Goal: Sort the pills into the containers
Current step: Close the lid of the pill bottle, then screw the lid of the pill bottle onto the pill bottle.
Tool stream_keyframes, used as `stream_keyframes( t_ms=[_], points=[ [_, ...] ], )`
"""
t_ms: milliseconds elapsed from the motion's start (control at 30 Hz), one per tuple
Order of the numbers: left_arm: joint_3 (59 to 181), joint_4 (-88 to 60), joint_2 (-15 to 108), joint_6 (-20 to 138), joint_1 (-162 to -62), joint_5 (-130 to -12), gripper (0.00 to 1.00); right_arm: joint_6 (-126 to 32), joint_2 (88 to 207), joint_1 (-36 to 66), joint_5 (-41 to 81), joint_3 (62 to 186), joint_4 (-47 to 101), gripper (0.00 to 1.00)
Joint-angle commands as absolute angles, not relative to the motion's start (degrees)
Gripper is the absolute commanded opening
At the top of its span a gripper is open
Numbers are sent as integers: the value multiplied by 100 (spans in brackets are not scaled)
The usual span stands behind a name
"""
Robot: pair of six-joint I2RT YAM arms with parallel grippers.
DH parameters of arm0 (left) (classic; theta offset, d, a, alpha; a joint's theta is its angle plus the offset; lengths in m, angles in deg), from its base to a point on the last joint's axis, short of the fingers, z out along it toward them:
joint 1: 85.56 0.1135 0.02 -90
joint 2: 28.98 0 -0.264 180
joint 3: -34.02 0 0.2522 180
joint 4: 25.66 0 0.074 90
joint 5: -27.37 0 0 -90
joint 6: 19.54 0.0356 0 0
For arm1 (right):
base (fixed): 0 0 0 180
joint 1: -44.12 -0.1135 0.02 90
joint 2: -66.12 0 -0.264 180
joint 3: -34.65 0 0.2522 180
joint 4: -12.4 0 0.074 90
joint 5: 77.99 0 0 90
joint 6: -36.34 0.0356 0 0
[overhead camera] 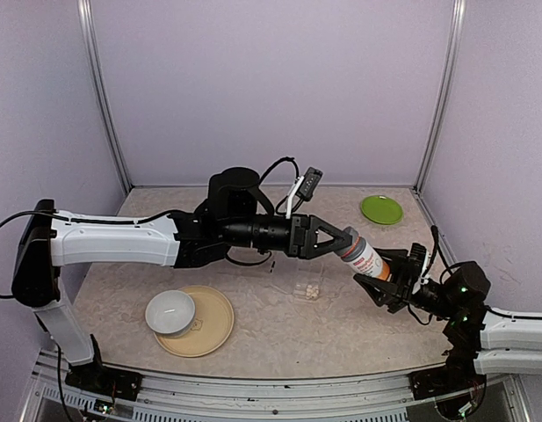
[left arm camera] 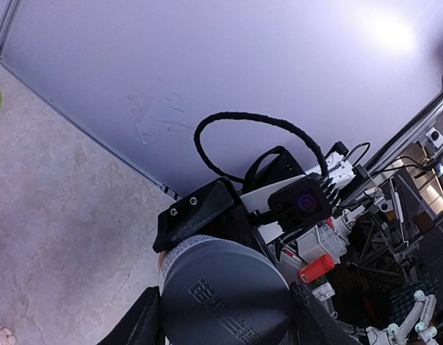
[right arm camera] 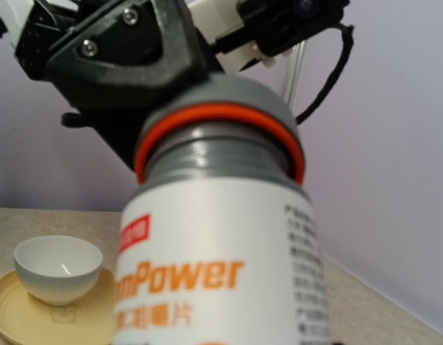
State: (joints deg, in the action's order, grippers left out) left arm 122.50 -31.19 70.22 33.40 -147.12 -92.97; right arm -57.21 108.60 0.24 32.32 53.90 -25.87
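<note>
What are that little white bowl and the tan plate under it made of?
The white bowl looks like glazed ceramic: smooth, with a glossy highlight inside. The tan plate seems matte, perhaps plastic or unglazed ceramic; it shows no shine.

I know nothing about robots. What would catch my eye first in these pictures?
Both arms meet in mid-air, right of centre, sharing one orange-labelled bottle: the left end effector grips its grey cap, the right end effector its body. On the table near them lie tiny pale pills; front left, a white bowl sits on a tan plate.
</note>
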Motion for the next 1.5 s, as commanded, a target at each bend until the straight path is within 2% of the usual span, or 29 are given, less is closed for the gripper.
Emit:
stream_keyframes(
  t_ms=[0,333,533,800,1267,1467],
  points=[
    [12603,-2810,7236,3117,-14779,-9168,37,-5766,10956,-22,2882,5679,-2458,6],
    [12808,-2064,7537,2521,-14774,-9103,36,-6119,10937,-153,2408,5990,-1777,5],
    [12982,-1315,7581,2269,-14783,-8968,36,-6617,11231,-481,1627,6301,-1380,5],
    [12775,-1624,7556,1949,-14838,-9018,37,-7057,11735,-946,563,6660,-1433,3],
    [12416,-2377,7333,3992,-14902,-9419,35,-5607,11179,-951,1481,6414,-1663,2],
    [12445,-2173,7306,4794,-14795,-10284,35,-5014,10882,-950,1866,6293,-1514,1]
  ],
)
